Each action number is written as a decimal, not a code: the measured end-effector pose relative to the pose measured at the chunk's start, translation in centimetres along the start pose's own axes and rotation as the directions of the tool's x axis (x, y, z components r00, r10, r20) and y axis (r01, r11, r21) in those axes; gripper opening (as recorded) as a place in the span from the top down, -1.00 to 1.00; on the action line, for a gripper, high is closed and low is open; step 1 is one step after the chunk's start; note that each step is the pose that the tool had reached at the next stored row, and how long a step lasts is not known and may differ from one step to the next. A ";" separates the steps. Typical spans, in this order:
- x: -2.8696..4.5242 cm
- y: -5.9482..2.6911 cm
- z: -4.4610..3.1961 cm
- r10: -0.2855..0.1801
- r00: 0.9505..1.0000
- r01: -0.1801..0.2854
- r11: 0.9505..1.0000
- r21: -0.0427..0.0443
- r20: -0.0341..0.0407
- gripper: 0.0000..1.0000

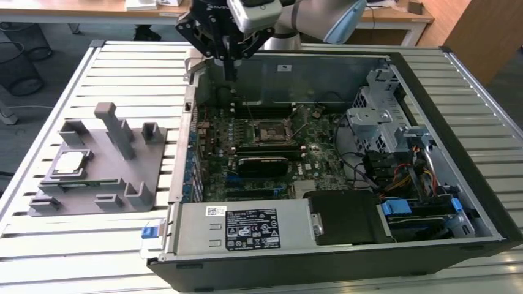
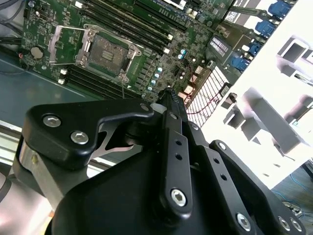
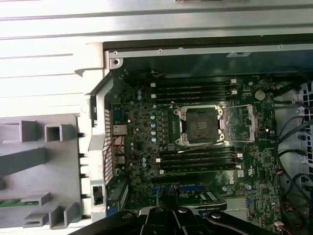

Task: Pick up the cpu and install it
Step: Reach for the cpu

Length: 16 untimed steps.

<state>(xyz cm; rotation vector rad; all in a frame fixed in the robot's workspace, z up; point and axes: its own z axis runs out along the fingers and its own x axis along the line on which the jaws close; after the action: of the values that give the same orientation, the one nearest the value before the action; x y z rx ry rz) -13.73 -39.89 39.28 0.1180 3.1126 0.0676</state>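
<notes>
The cpu (image 1: 70,161), a small silvery square chip, lies flat on the grey fixture block (image 1: 102,168) at the exterior view's left, outside the computer case. My gripper (image 1: 229,72) hangs above the case's far left corner, well away from the cpu, with its fingers together and nothing between them. It also appears in the second wrist view (image 2: 168,93) and the first wrist view (image 3: 170,199). The motherboard's black socket (image 1: 270,130) stands open and bare, and both wrist views show it (image 3: 201,126) (image 2: 107,49).
The open computer case (image 1: 457,153) lies on a slatted white table (image 1: 122,67). Memory slots (image 3: 195,159) flank the socket. A drive cage (image 1: 378,119), cables (image 1: 392,171) and a power supply (image 1: 245,228) take up the case's right side and near end.
</notes>
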 end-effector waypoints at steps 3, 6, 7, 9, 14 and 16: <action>0.14 -0.01 0.01 0.000 1.000 0.000 1.000 0.000 0.000 0.79; 0.33 -0.03 0.02 0.000 1.000 0.000 1.000 0.000 0.000 0.79; 0.38 -0.03 0.03 0.000 1.000 0.000 1.000 0.000 0.000 0.79; 0.47 -0.04 0.04 0.000 1.000 0.000 1.000 0.000 0.000 0.79; 0.79 -0.06 0.05 0.000 1.000 0.000 1.000 0.000 0.000 0.79; 1.12 -0.07 0.06 0.000 1.000 0.000 1.000 0.000 0.000 0.79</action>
<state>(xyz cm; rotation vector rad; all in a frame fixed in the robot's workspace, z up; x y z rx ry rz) -14.85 -39.88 39.19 0.1180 3.1127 0.0676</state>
